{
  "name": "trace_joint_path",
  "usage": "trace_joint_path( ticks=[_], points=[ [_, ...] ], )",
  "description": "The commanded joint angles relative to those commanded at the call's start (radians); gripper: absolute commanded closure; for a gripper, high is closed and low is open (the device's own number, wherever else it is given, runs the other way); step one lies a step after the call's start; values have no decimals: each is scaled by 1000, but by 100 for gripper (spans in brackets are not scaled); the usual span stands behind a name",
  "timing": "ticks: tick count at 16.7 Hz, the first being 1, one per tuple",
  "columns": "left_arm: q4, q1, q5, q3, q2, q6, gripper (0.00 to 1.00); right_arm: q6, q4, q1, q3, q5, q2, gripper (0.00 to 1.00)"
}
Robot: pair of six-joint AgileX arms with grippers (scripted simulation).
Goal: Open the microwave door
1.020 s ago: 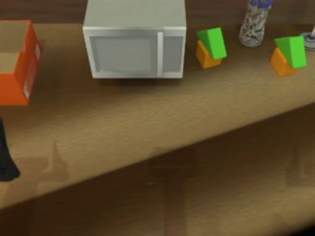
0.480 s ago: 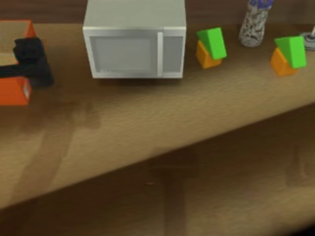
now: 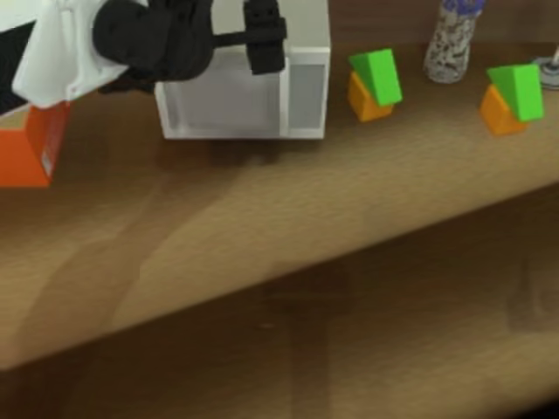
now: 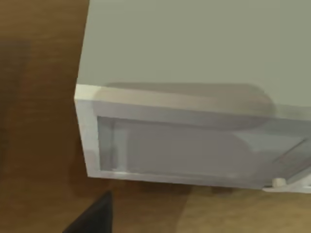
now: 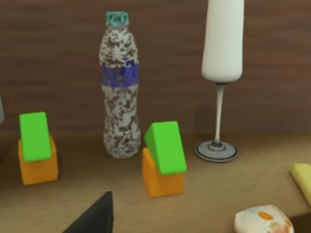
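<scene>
— Top view first: where is the microwave (image 3: 262, 96)?
— Toward eleven o'clock on the table (image 3: 279, 262), near the far edge. Its door (image 3: 223, 100) lies flush and closed, with the grey control panel (image 3: 306, 92) on the door's three o'clock side.
— And the left gripper (image 3: 265, 39)?
— Hovering over the microwave's top front edge, just above the door's handle side. Whether its fingers are spread or pinched, I cannot tell (only a dark block shows from above).
— Left wrist view?
— It looks down on the microwave's pale top and the door's grey window (image 4: 194, 150).
— The right arm?
— Out of the top view; its camera faces a speckled bottle (image 5: 119, 87), a wine glass (image 5: 221, 73) and two orange-and-green blocks (image 5: 164, 158).
</scene>
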Motion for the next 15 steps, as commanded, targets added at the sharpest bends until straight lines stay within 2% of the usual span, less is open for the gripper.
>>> trace_joint_path(
  ticks=[6, 15],
  points=[
    [-112, -110, -67, 257, 323, -88, 0, 0, 0, 0, 0, 0, 0, 0],
    [-110, -112, -68, 291, 369, -89, 0, 0, 0, 0, 0, 0, 0, 0]
  ],
)
